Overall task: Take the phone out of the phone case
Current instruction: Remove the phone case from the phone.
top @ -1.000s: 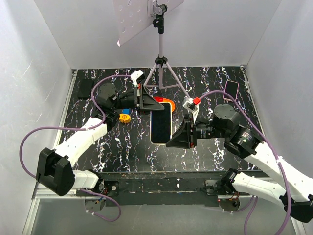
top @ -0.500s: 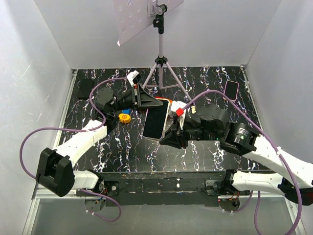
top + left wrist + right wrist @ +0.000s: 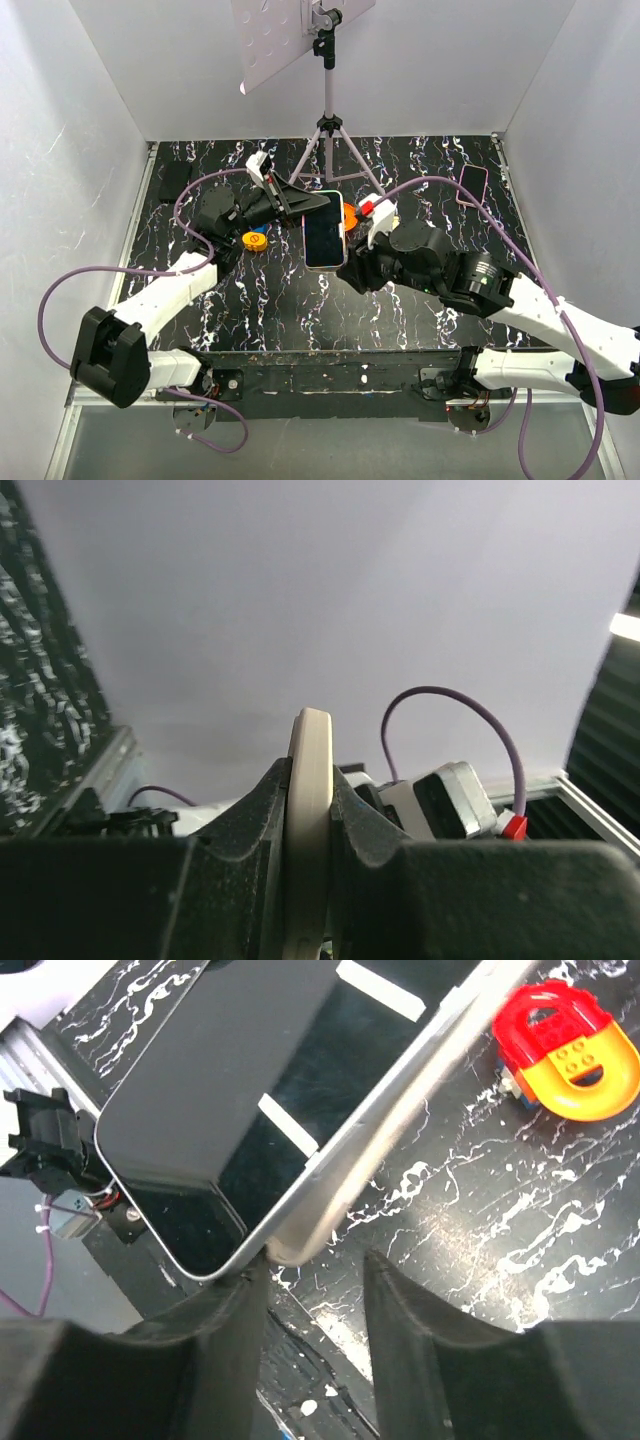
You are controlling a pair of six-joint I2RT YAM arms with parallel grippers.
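Above the counter (image 3: 262, 302), one phone (image 3: 325, 232) in its phone case (image 3: 306, 780) hangs between two claws. The left claw (image 3: 312, 204) is clamped on its top edge. The right claw (image 3: 312, 1295) has its fingers apart around the lower corner. One pink-edged handset (image 3: 472, 184) lies far right.

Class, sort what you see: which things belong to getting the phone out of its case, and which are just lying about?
In the job:
phone
phone case
left hand, clamped on the case edge
right hand, at the case corner

Lying about:
pink phone
red and orange toy
yellow and blue toy
tripod
dark flat object
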